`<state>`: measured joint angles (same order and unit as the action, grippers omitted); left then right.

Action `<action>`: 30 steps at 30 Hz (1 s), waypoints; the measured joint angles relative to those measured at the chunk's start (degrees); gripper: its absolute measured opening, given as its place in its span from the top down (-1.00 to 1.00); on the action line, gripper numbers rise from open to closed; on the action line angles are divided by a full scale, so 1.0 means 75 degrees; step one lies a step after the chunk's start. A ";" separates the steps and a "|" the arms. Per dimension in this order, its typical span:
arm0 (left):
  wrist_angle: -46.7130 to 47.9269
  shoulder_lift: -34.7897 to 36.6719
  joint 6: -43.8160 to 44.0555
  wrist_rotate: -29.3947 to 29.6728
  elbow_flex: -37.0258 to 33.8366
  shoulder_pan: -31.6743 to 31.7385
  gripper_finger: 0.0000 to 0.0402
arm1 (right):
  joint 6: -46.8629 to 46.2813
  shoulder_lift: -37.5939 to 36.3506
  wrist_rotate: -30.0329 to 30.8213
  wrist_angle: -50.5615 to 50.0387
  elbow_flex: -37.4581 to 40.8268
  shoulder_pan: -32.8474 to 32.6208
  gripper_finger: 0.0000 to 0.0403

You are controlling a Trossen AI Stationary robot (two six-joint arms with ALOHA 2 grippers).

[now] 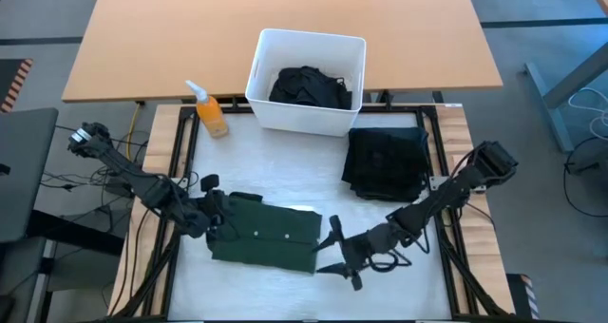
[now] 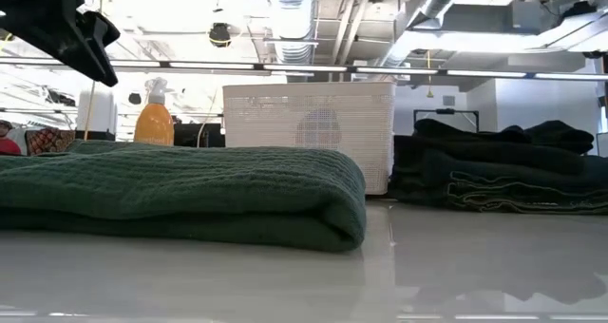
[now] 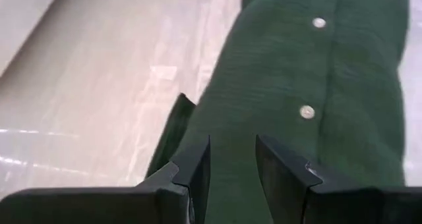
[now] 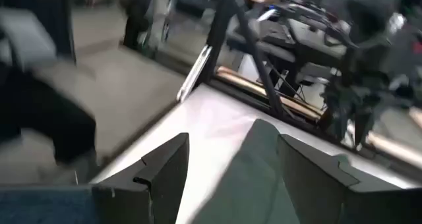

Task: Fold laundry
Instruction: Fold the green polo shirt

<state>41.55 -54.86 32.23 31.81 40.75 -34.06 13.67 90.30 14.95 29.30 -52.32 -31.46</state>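
A dark green buttoned garment (image 1: pixel 266 236) lies folded flat on the white table top, near the front; its rounded folded edge (image 2: pixel 350 207) faces the table's right. My left gripper (image 1: pixel 218 216) hangs open just above the garment's left end (image 3: pixel 232 161), nothing between its fingers; the low view shows it lifted clear (image 2: pixel 71 28). To the right of the garment, my right gripper (image 1: pixel 334 252) is open wide and points toward it (image 4: pixel 231 174). More black laundry (image 1: pixel 309 87) lies in the white bin (image 1: pixel 261 71).
A stack of folded black laundry (image 1: pixel 387 160) sits on the table's right half, behind my right arm. An orange spray bottle (image 1: pixel 211 114) stands at the far left beside the bin. Bare white table top (image 1: pixel 275 166) lies between the bin and the green garment.
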 joint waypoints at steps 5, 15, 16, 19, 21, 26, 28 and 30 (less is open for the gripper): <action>-0.0027 -0.0151 0.0403 0.0403 0.0000 0.0003 0.44 | 0.1543 0.0015 0.0410 -0.1067 -0.0365 -0.0266 -0.27; -0.0338 -0.0593 0.0777 0.0411 0.0000 0.0006 0.44 | 0.2670 0.0015 0.2049 -0.3993 -0.0917 -0.0877 -0.27; -0.0349 -0.0642 0.0809 0.0411 0.0000 0.0006 0.44 | 0.2670 0.0017 0.2089 -0.4078 -0.0917 -0.0914 -0.27; -0.0368 -0.0804 0.1041 0.0399 0.0000 0.0006 0.44 | 0.2818 0.0100 0.2135 -0.4297 -0.0920 -0.0956 -0.27; -0.0365 -0.0883 0.1201 0.0276 0.0000 0.0006 0.44 | 0.3185 0.0248 0.2184 -0.4362 -0.0920 -0.1013 -0.27; -0.0390 -0.0946 0.1433 -0.0073 0.0000 0.0004 0.44 | 0.4220 0.0938 0.2236 -0.4257 -0.0920 -0.1107 -0.27; -0.0383 -0.0949 0.1528 -0.0073 -0.0003 0.0003 0.44 | 0.4572 0.1310 0.2385 -0.4266 -0.0917 -0.1101 -0.27; -0.0394 -0.0949 0.1541 -0.0064 -0.0003 0.0000 0.44 | 0.5026 0.1667 0.2654 -0.4104 -0.0917 -0.1049 -0.27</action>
<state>38.59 -61.98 43.79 31.33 40.73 -34.06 51.37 102.80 34.85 -1.48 -59.20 -39.33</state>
